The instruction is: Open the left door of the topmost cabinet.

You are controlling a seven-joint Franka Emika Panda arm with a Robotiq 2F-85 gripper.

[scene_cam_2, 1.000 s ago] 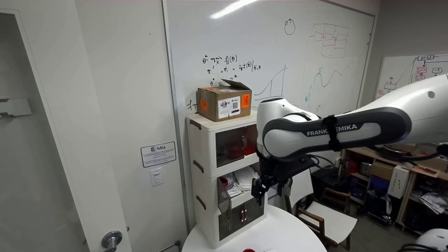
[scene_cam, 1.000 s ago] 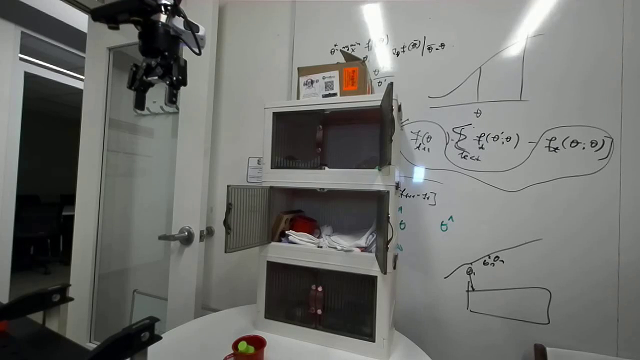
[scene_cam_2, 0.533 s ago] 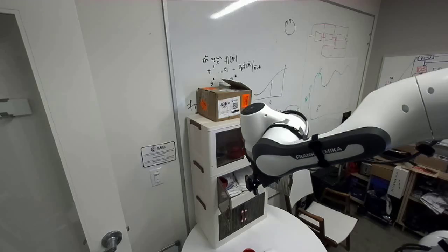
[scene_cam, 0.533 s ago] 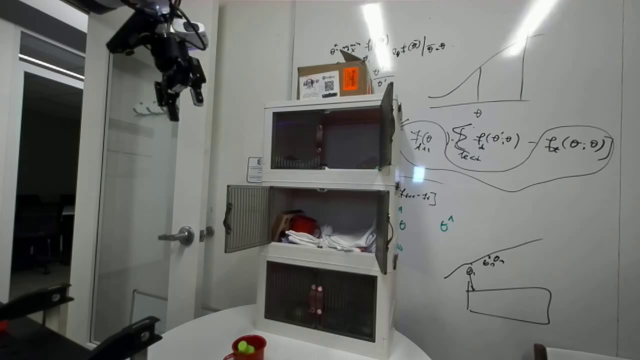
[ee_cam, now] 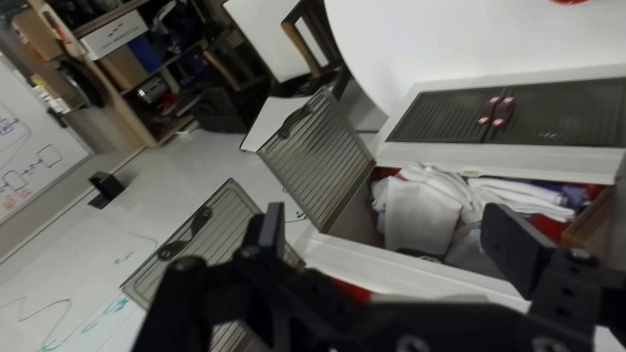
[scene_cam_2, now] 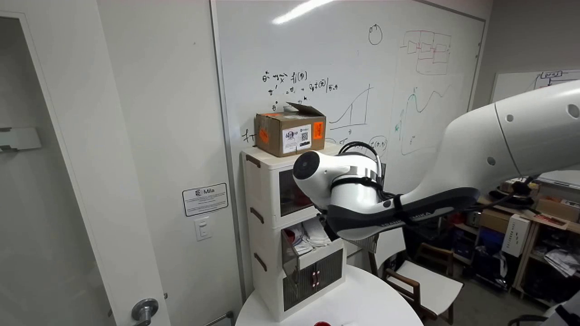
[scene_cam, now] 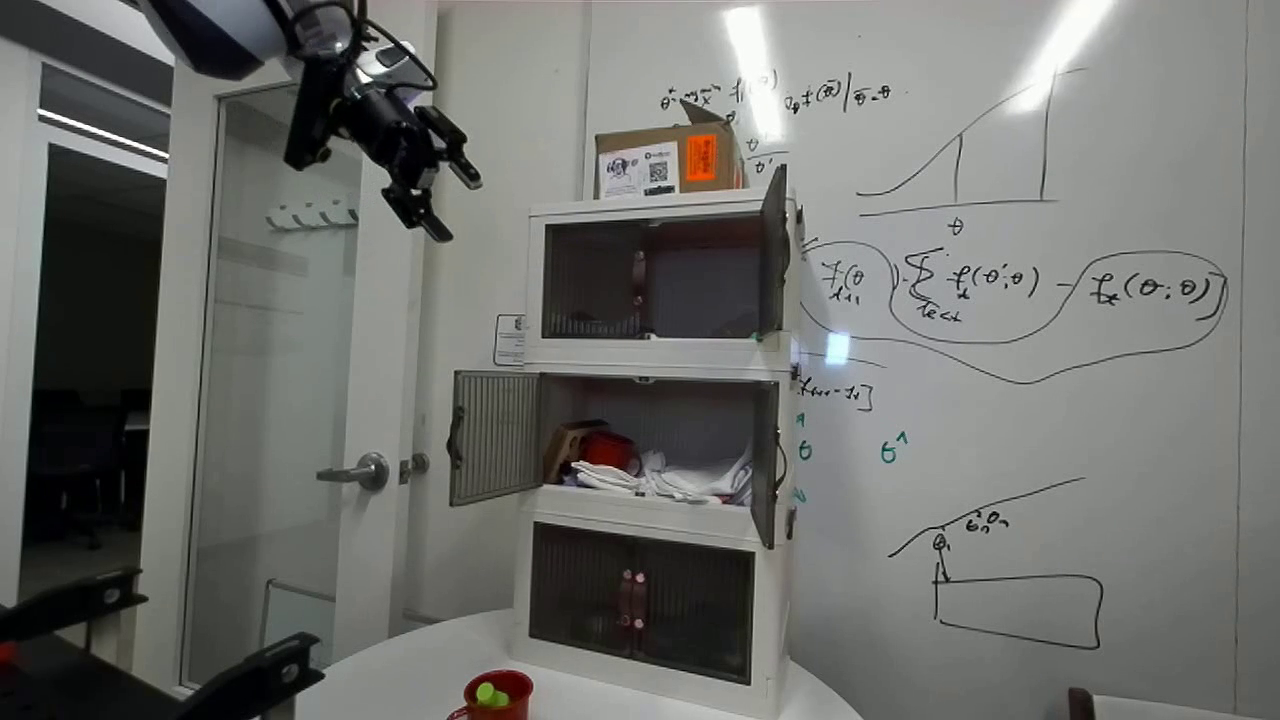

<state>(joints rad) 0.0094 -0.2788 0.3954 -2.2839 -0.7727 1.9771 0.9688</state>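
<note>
Partly hidden left door (scene_cam_2: 291, 194), cropped mug (scene_cam: 514, 705)

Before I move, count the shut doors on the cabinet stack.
3, in an exterior view: the left door of the topmost cabinet, then the bottom-left door and bottom-right door of the lowest cabinet. None seems hidden.

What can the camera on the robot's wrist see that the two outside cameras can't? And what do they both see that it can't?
Only the wrist view: a small black thing near the edge of the whiteboard. It's too blurry to name.

Only the two exterior views: the cardboard box on the topmost cabinet, the metal door lever and the Mila sign.

All share: the white cloths in the middle cabinet, that cabinet's open right door, the shut doors of the bottom cabinet and the round white table.
</note>
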